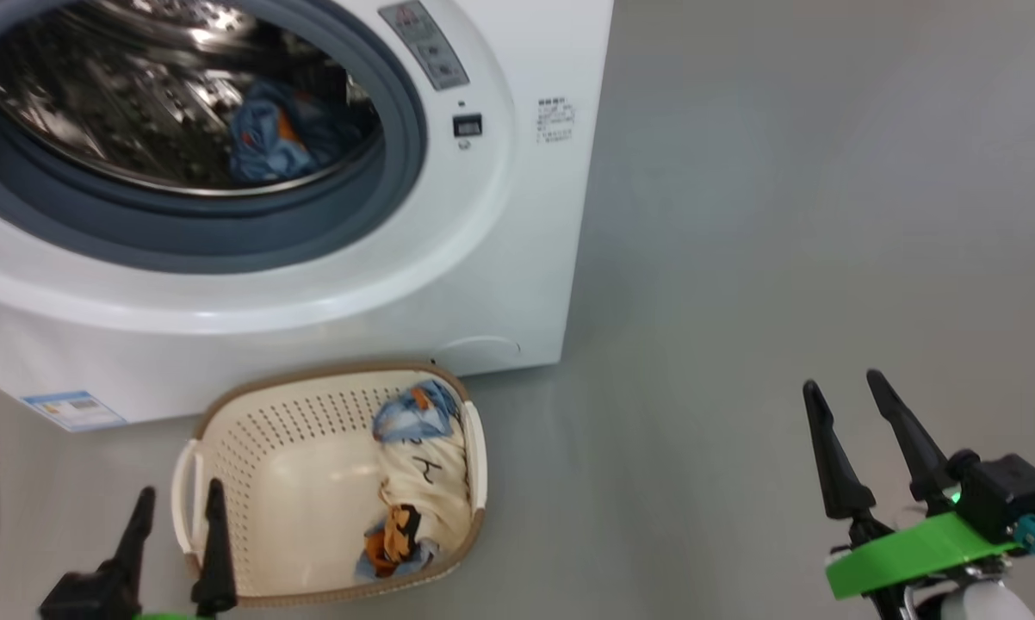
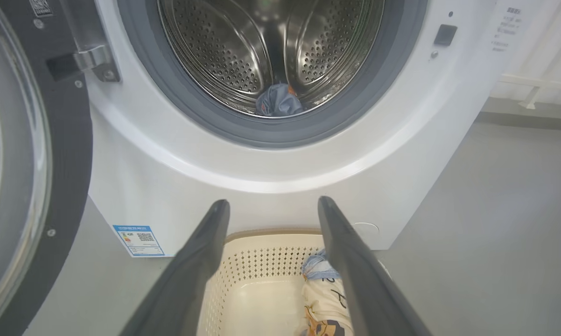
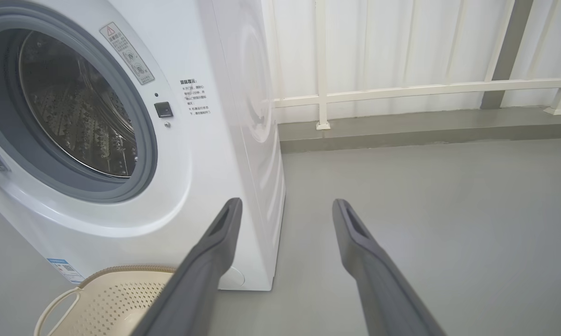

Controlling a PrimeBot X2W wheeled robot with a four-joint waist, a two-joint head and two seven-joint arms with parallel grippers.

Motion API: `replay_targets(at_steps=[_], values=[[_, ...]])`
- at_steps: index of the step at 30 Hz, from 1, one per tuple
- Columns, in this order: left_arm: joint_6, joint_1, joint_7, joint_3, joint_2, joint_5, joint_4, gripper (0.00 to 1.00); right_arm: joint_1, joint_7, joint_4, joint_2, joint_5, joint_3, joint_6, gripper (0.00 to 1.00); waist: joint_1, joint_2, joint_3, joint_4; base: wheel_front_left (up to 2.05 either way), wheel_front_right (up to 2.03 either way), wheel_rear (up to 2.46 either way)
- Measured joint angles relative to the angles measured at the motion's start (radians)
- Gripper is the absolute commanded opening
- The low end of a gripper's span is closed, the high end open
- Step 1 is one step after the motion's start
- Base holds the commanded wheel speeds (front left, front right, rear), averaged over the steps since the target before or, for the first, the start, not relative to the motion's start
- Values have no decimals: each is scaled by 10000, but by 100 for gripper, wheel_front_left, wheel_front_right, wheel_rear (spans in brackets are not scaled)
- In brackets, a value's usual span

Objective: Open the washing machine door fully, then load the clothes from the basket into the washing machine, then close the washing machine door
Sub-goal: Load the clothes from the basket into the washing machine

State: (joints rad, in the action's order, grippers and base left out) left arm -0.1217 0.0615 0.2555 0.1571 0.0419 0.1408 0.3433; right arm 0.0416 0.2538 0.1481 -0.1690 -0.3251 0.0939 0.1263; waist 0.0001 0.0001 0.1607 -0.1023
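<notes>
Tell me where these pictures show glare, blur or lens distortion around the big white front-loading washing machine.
Head view: bright glints on the perforated steel drum, picture slightly soft overall. Left wrist view: drum sharp, the big white washing machine bows outward, left gripper soft up close. Right wrist view: even light, cream railing posts lean apart, right gripper soft.

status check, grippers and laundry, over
Left gripper, right gripper open, empty. Washing machine door open; blue denim bundle in drum, cream patched bundle in basket. Nothing seen blocking drum mouth.
</notes>
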Motion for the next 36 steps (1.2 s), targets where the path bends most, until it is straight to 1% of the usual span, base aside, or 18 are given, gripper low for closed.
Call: replay_targets(at_steps=[8, 10, 11, 16, 19, 28, 33, 36], values=[[-84, 1131, 0, -546, 161, -17, 1517, 100, 726, 0, -98, 374, 71, 29, 0, 100, 0, 0, 1018, -315, 0, 0, 0], [-94, 1504, 0, -681, 301, -19, 1950, 100, 929, 0, -142, 441, 81, 56, 0, 100, 1, 0, 1292, -404, 0, 0, 0], [-94, 1894, 0, -882, 462, -12, 2376, 100, 1161, 0, -165, 499, 82, 82, 0, 100, 1, 0, 1577, -495, 0, 0, 0], [-94, 2913, 0, -1398, 849, 199, 3396, 100, 1761, 0, -245, 717, 90, 174, 0, 100, 1, 0, 2311, -753, 0, 0, 0], [-94, 3303, 0, -1565, 999, 512, 3724, 100, 1976, 0, -290, 777, 94, 259, 0, 100, 1, 0, 2599, -864, 0, 0, 0], [-94, 4873, 0, -2723, 1724, 1465, 5459, 100, 2721, 0, -389, 1070, 94, 460, 0, 100, 1, 0, 3860, -1411, 0, 0, 0], [-94, 5721, -6, -3657, 1996, 1990, 6763, 100, 2973, 0, -426, 1131, 94, 631, 0, 100, 0, 0, 4498, -1698, 0, 0, 0], [-94, 6249, -201, -4180, 2186, 2343, 7313, 100, 3124, 2, -508, 1152, 94, 671, 0, 100, 0, -1, 4864, -1860, 0, 0, 0]])
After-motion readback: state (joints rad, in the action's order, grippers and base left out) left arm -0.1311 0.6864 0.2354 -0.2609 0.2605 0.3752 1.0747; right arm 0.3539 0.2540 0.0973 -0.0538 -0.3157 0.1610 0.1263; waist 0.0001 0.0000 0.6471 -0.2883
